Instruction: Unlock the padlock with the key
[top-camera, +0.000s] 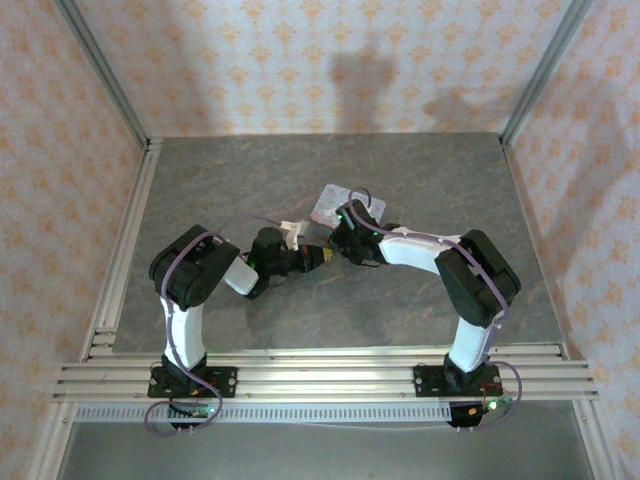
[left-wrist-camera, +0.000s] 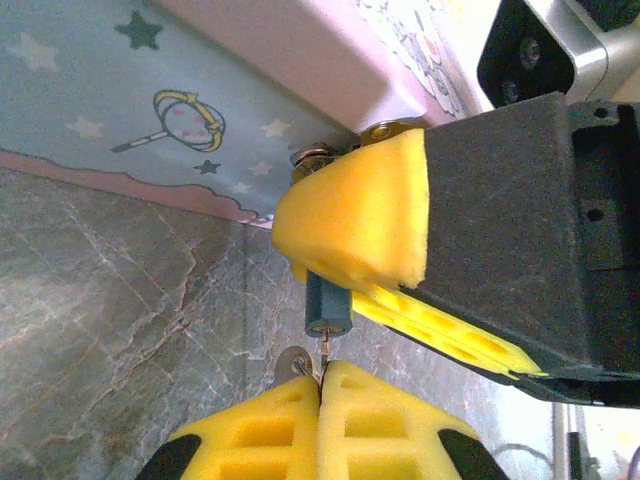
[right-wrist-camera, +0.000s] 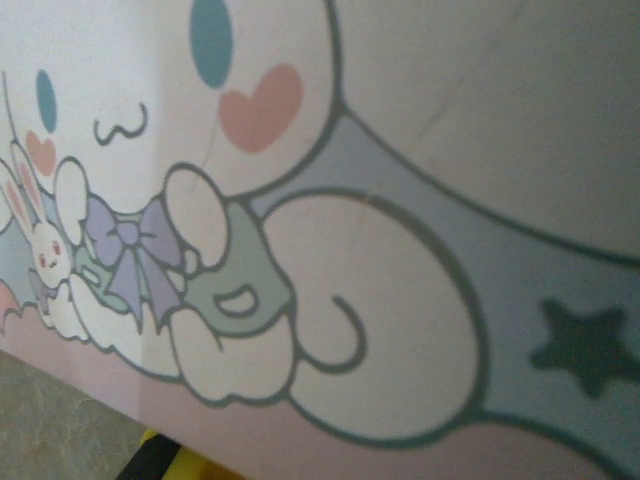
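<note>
Two arms and one tin (top-camera: 335, 203) show in the top view. Both arms bend inward from their bases at the near edge of the table (top-camera: 300, 170). The left gripper (top-camera: 320, 257) and right gripper (top-camera: 347, 238) meet nose to nose at the tin's near side. From up here I cannot tell how their fingers stand.

One padlock (left-wrist-camera: 327, 310) and one key (left-wrist-camera: 325, 350) show in the left wrist view. The left gripper (left-wrist-camera: 320, 385) has its two yellow pads pressed together, pinching the key, and a small ring (left-wrist-camera: 295, 362) lies just left of it. The key's tip touches the padlock's near end. The right gripper (left-wrist-camera: 325, 275) comes in from the right, its two fingers clamped around the teal padlock, which hangs off the tin's (left-wrist-camera: 120, 110) near edge. Whatever the tin holds is hidden.

One white cartoon character (right-wrist-camera: 250, 250) on the tin's lid (right-wrist-camera: 560, 150) shows close up in the right wrist view, with a yellow fingertip (right-wrist-camera: 170, 465) peeking in below it.
</note>
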